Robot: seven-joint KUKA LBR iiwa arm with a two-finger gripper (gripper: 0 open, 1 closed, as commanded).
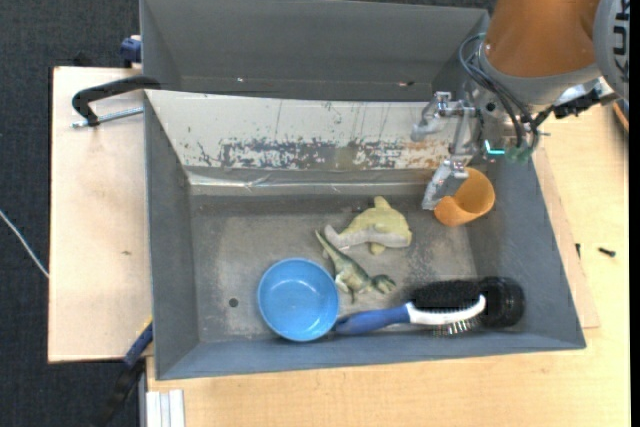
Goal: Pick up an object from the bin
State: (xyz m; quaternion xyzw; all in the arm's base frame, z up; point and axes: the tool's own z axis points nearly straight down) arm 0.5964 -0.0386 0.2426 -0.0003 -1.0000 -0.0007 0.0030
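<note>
1. A small orange plastic cup sits close against the right wall of the grey metal bin, toward its back.
2. The silver gripper hangs at the cup's upper-left edge, its tip meeting the cup. I cannot tell whether it is clenched or released.
3. Left of the cup and slightly lower lies a pale yellow-green toy animal, and beyond that a thin olive toy dinosaur.
4. Below the cup lies a blue-handled brush with a white head, black bristles on one side and metal pins on the other.
5. Farthest from the cup, down to its left, a round blue plastic bowl touches the brush handle's end.
</note>
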